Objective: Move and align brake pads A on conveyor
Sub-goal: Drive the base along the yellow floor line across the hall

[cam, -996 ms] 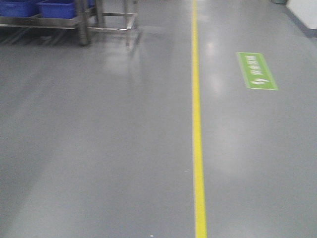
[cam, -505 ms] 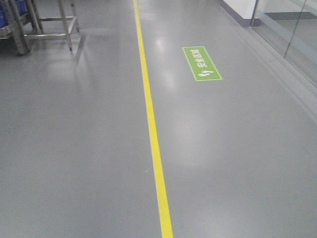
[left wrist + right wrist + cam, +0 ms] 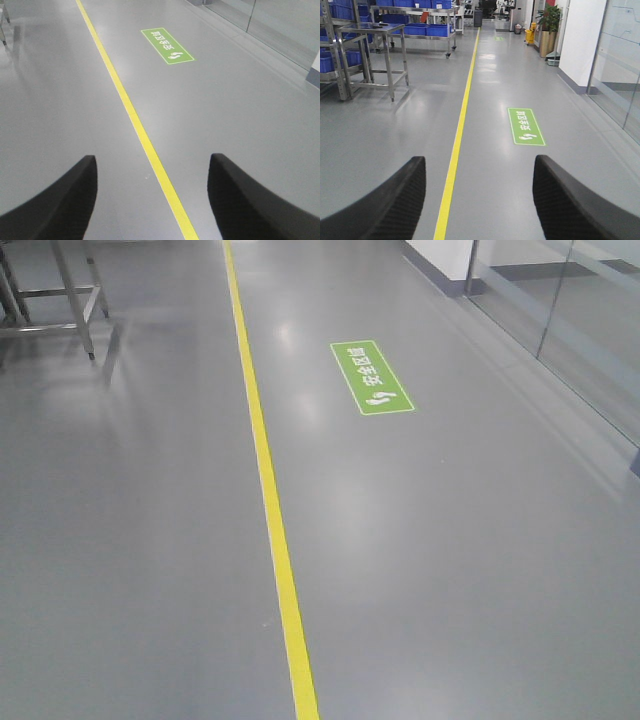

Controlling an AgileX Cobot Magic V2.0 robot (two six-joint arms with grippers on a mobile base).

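Findings, front view: the line point(image 3: 268, 530) runs along the floor point(image 3: 120, 540), away from me. The sign point(image 3: 372, 377) lies on the floor right of the line, apart from it. The bench point(image 3: 70, 290) stands left of the line, further off. A glass wall point(image 3: 560, 310) stands along the right, beyond the sign.

Right wrist view: a rack point(image 3: 451, 30) holding bins point(image 3: 427, 31) stands behind the bench; a plant point(image 3: 551, 17) stands far off, right of the line.

The line shows between the fingers of my left hand point(image 3: 152, 156) and of my right hand point(image 3: 480, 157).
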